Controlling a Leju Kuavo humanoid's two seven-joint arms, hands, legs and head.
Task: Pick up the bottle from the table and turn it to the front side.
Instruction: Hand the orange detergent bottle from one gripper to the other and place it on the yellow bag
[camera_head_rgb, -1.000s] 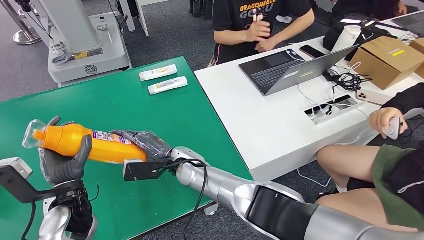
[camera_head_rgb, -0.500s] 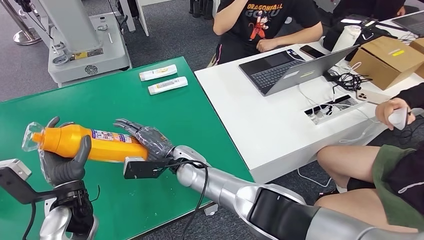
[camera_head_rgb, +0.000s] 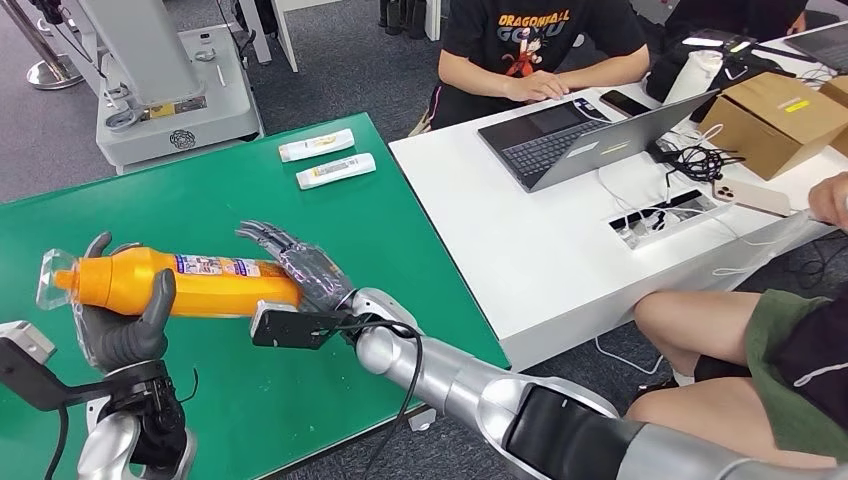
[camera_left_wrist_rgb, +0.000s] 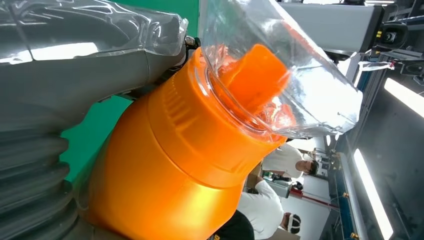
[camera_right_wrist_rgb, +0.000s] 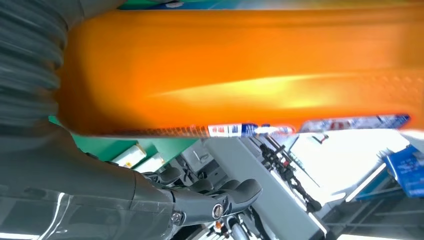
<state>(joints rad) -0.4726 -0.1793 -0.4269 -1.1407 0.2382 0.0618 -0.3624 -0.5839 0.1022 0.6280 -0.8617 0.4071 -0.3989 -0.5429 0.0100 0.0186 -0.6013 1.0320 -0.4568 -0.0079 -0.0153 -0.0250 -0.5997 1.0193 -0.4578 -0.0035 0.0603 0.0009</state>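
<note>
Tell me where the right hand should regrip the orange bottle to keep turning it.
Grip the base end of the orange bottle, coming from the right. It lies level, with the left hand holding the neck, and the right hand is open beside that free end.

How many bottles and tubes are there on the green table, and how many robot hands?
Orange bottle: 1, held above the green table
White tubes: 2
Robot hands: 2, left hand and right hand
Total: 5
</note>
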